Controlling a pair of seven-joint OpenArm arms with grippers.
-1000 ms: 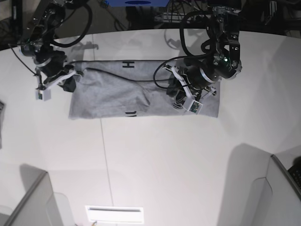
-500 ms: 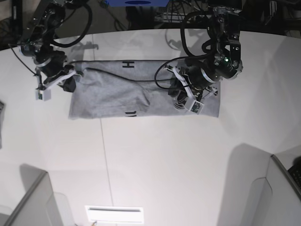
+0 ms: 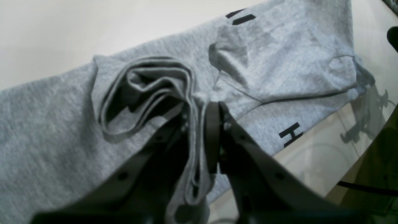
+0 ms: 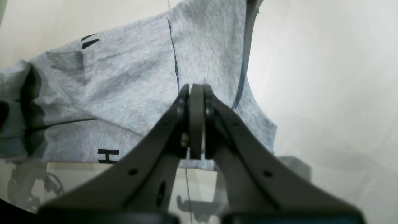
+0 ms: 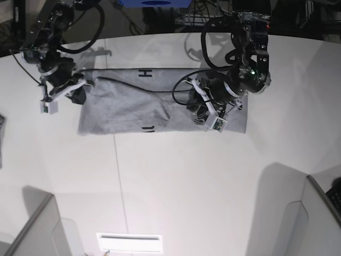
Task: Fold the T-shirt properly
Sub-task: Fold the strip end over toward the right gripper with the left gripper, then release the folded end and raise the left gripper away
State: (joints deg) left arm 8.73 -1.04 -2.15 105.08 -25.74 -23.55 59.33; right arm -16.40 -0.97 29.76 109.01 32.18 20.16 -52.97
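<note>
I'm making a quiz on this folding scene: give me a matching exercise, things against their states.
Things:
1. left gripper
2. right gripper
3. T-shirt
4. table

States:
a. white, bare in front
b. shut on bunched grey folds
c. grey, lying flat in a long band
d. shut and empty near the shirt's flat end

Pairs: 1-b, 2-d, 3-c, 4-a

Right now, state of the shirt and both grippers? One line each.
T-shirt: lying on the table as a long folded strip, plain side up, lettering showing at the edges, bunched at the left gripper's end.
left gripper: shut on a bunched fold of the T-shirt.
right gripper: shut and empty near the T-shirt's edge.
</note>
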